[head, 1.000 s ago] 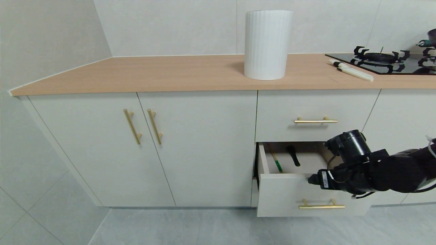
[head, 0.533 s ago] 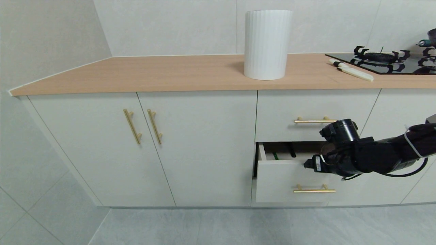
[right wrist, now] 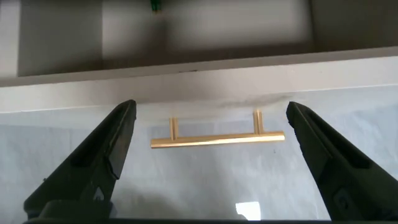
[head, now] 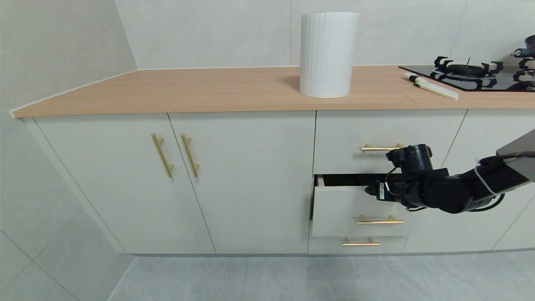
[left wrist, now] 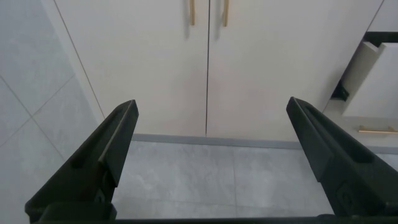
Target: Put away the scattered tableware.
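touching the drawer front (head: 338,211), right gripper (head: 369,191) spread wide, empty.

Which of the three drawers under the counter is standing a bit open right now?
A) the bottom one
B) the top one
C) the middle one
C: the middle drawer juts out with a dark gap above its front, while the top drawer sits flush.

The middle drawer (head: 342,209), pale-fronted with a brass bar handle (head: 379,221), stands a little open at the lower right. A cream knife (head: 434,89) lies flat on the desk (head: 209,90), far right, beside the hob (head: 468,81).
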Robot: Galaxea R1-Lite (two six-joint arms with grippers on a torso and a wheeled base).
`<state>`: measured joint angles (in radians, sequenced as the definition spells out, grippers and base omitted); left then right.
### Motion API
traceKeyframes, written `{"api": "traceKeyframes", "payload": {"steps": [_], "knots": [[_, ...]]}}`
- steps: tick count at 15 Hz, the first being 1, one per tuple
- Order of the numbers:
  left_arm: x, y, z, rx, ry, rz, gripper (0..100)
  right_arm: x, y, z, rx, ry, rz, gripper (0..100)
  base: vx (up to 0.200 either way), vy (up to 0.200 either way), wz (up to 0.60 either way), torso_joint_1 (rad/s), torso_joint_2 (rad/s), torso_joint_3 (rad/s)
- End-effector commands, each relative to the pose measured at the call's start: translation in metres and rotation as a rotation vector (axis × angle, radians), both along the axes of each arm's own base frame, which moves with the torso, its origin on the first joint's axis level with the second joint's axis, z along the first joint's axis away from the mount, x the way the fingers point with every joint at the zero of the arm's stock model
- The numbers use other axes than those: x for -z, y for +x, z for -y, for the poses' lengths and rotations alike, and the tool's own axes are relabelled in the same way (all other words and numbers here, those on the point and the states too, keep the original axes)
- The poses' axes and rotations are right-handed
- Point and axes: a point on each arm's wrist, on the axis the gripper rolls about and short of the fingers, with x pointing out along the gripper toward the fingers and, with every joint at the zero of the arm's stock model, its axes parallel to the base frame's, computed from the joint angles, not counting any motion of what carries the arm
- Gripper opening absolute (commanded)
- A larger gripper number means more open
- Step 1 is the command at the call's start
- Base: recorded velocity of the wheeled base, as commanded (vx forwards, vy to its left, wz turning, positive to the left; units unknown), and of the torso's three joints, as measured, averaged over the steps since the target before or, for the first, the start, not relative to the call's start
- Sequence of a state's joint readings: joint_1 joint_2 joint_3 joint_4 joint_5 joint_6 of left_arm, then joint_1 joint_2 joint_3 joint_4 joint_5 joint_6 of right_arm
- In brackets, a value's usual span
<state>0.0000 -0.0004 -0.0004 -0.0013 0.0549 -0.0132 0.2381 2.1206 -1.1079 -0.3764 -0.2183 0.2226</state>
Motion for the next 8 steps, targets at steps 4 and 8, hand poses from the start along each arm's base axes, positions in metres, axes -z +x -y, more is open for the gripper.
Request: {"api": "traceKeyframes", "payload": {"steps": [4, 8], "knots": [[0.000, 0.000, 0.000, 0.000, -0.001, 0.001, 100, 0.016, 0.012, 0.002, 0.007, 0.001, 0.048, 100, 0.000, 0.000, 0.00, 0.000, 0.00, 0.000], [0.000, 0.000, 0.000, 0.000, -0.001, -0.001, 100, 0.022, 0.018, 0.001, 0.011, 0.010, 0.096, 100, 0.000, 0.000, 0.00, 0.000, 0.00, 0.000]]}}
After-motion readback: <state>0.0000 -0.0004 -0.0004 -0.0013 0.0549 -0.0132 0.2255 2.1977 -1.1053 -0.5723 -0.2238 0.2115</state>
